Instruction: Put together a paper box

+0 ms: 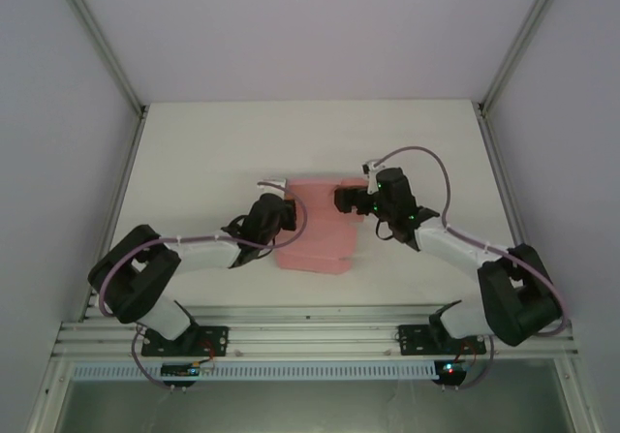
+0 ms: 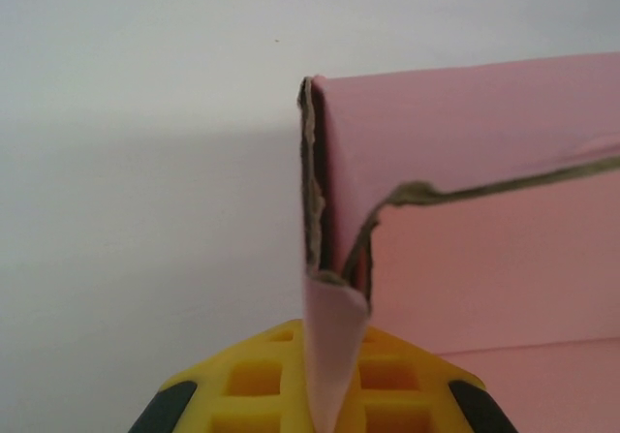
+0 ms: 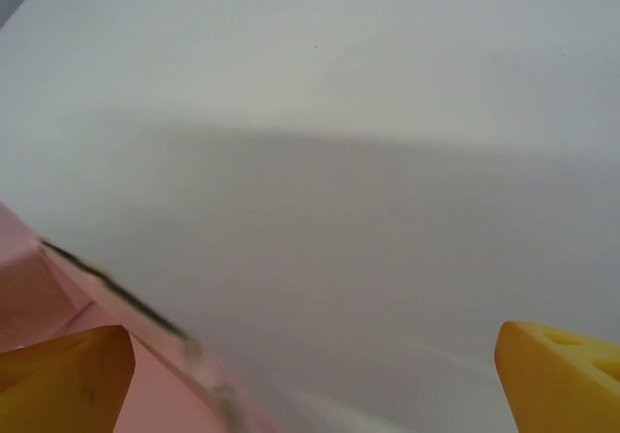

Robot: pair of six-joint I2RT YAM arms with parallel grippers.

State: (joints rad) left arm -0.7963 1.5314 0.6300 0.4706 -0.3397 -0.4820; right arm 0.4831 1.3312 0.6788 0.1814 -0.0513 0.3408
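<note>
Pinching a raised flap [image 2: 334,326] of the pink thin-card paper box [image 1: 315,239] is the left gripper [image 2: 325,394]; the right gripper [image 3: 310,365] sits spread. Card looks light, crease-prone: hold near folds.

The paper box [image 2: 465,142] is matt pink card with rough, fibrous brown cut edges, the table [image 1: 242,152] smooth matt white, and the left gripper [image 2: 332,355] has yellow plastic fingers [image 2: 254,380].

Lab test cell, white table [image 1: 213,162], plain walls [image 1: 310,26], aluminium rails [image 1: 320,336]
</note>
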